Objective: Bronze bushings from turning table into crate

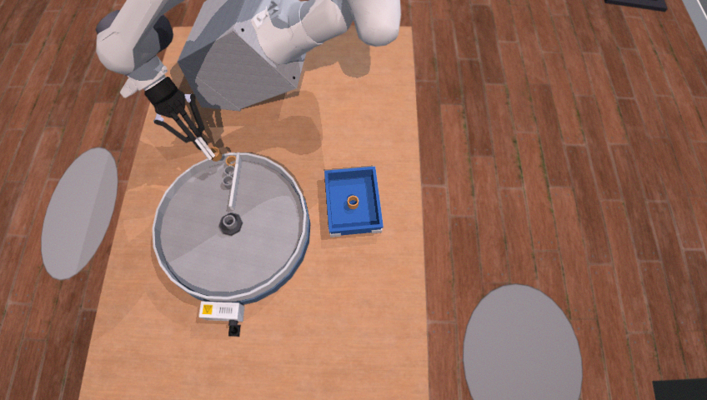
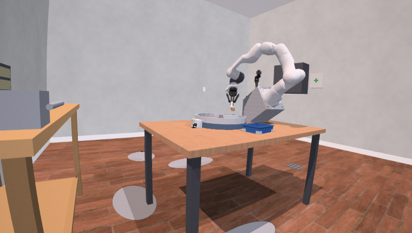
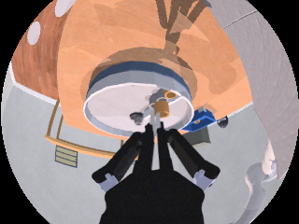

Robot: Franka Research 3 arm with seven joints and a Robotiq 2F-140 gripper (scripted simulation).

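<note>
My gripper (image 1: 209,153) (image 2: 231,106) (image 3: 155,118) is shut on the wall of a bronze bushing (image 1: 217,152) (image 2: 232,109) (image 3: 162,109), held above the turning table (image 1: 268,247) (image 2: 222,125) (image 3: 109,103) near its rim. Another bronze bushing (image 1: 227,161) (image 3: 170,95) is on the turning table beside the white bar. Two steel bushings (image 1: 228,171) (image 1: 227,181) stand along the same bar, towards the hub. The blue crate (image 1: 378,202) (image 2: 258,128) (image 3: 204,122) stands to the right in the top view, with one bronze bushing (image 1: 353,206) inside.
The white bar (image 1: 234,183) runs from the rim towards the dark hub (image 1: 230,224). A white box (image 1: 221,311) with a small black part is at the turning table's side away from the arm. The grey robot base (image 1: 243,69) (image 2: 260,107) stands behind.
</note>
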